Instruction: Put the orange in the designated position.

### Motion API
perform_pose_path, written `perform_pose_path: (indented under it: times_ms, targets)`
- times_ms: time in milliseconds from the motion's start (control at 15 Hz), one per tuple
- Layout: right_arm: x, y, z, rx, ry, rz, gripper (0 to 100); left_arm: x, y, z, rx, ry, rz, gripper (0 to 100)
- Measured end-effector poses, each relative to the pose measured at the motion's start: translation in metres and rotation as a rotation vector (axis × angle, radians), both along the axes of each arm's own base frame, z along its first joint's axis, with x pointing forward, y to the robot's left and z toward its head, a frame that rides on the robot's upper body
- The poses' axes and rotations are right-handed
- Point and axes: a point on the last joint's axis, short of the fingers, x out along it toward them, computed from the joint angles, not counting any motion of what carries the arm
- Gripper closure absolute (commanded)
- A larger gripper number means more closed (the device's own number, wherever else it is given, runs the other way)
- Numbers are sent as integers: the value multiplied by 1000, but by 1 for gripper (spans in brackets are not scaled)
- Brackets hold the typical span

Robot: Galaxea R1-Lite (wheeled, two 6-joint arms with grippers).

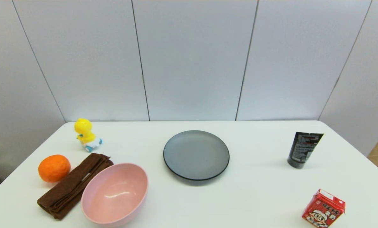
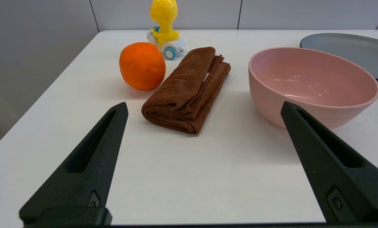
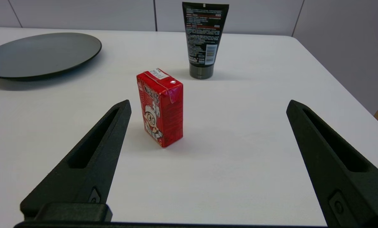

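Nearest your left wrist camera, the left gripper (image 2: pixel 203 107) stands with its jaws spread wide and holding nothing, raised above the table's near edge. Your orange (image 2: pixel 142 66) sits ahead of it, off toward the table's left side, just beside the folded brown cloth (image 2: pixel 187 90) and in front of the yellow duck (image 2: pixel 165 27). It is round, so no axis matters. Your left arm is clearly nearer; the right gripper (image 3: pixel 208 109), equally wide and empty, faces the red carton (image 3: pixel 161 107). Watch the left table edge; bare tabletop (image 1: pixel 258 190) lies beyond the pink bowl (image 1: pixel 95 207).
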Motion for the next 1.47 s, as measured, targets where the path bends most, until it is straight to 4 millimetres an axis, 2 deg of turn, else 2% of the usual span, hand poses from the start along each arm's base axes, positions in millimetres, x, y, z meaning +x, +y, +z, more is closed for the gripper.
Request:
perform_pose_path:
  times_ms: [1467]
  targets:
    - [0,0,0,8,-1,-3,0,0,0,0,-5,-1,0,0]
